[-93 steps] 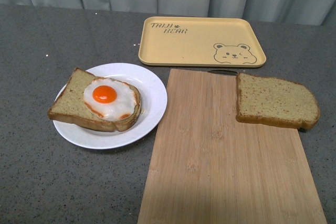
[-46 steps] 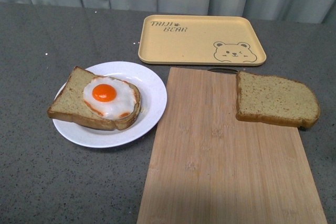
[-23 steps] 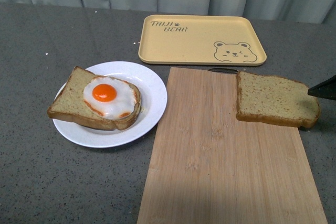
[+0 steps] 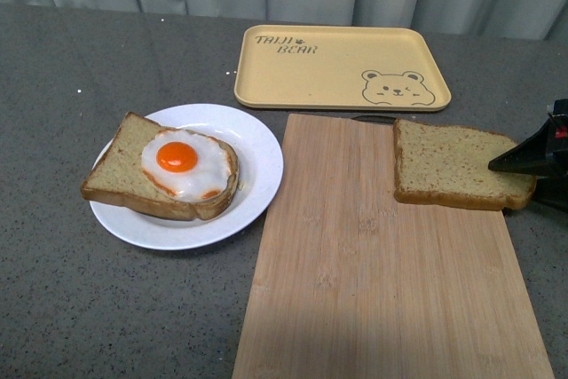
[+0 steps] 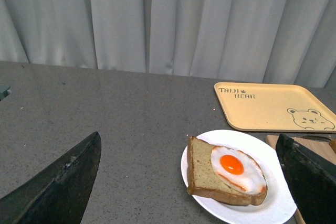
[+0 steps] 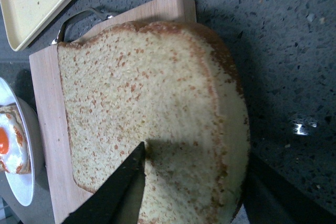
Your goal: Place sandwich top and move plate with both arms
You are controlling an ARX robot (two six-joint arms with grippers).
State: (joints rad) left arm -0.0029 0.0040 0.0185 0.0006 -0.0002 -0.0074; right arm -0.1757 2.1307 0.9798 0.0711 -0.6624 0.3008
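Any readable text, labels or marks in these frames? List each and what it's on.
"TAIJI BEAR": printed in two lines on the yellow tray, with a small paw mark beside the first word.
Nothing else is readable: the plate, cutting board and sandwich top carry no text.

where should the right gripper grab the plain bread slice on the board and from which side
Take the sandwich top by its rounded end, coming from the right. That end sticks out past the cutting board's right edge, so one finger can probably go under and one over. The right gripper is open there.
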